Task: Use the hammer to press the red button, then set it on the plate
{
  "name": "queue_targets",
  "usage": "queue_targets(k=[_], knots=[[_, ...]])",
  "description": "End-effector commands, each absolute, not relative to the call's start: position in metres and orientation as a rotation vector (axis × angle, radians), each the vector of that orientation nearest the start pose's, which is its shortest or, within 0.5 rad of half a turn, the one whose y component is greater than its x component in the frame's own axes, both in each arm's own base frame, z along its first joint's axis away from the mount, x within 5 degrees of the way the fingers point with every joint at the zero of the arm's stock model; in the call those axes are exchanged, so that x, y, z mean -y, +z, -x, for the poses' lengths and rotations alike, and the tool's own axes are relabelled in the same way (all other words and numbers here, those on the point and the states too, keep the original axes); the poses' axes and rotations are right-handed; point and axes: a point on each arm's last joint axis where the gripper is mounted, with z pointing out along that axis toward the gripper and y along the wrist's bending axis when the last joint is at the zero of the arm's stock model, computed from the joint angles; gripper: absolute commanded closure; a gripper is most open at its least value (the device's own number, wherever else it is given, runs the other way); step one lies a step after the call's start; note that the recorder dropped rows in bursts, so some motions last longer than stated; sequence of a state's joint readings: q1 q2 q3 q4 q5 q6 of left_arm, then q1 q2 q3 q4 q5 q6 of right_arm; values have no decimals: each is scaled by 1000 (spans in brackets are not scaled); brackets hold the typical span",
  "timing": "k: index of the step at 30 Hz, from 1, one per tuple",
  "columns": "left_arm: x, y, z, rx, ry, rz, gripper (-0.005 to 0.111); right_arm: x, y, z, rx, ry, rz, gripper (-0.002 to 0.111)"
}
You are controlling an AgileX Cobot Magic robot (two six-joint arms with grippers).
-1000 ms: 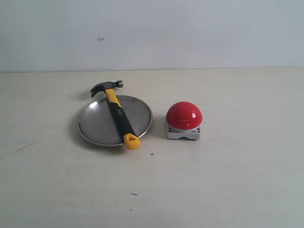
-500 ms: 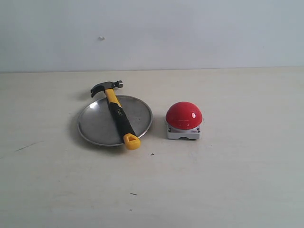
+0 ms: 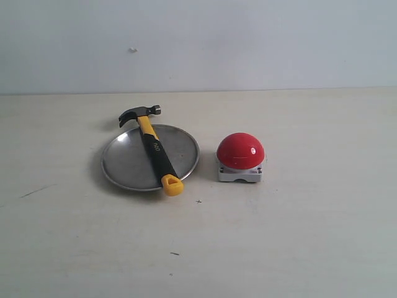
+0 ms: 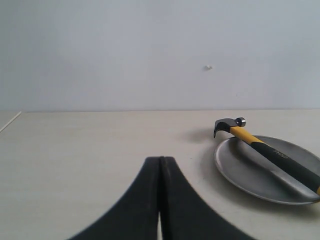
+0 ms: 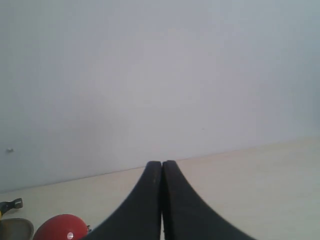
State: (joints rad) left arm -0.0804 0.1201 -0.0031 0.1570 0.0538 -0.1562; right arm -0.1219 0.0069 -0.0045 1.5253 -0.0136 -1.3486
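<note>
Exterior view: a pale bench (image 3: 298,236) carries the silver plate (image 3: 124,164). The hammer (image 3: 153,149) lies across it, with its steel head overhanging the rim toward the bench's far edge and its yellow end jutting past the near rim. The red button (image 3: 240,151) (on a grey base) sits just beside the plate, toward the right edge. Wrist views show the left end effector (image 4: 160,165) and right end effector (image 5: 162,167), each with fingers pressed together, holding nothing.
</note>
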Motion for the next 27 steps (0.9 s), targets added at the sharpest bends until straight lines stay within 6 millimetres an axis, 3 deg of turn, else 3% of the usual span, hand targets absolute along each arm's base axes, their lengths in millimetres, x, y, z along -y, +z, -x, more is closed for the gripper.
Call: queue_targets(k=[1,9,18,27], knots=[[5,202,-66,-1642,-56,-61,107,10,213,-55,-1462,-8,-243,108],[5,202,-66,-1642,-56,-61,107,6,235,-52,-1413,-24,-153,108],[5,202,-66,-1642,-56,-61,107,9,209,-56,-1522,-88,-143,108],[5,202,-66,-1642,-56,-61,107,10,201,-55,-1614,-145,-113,108]])
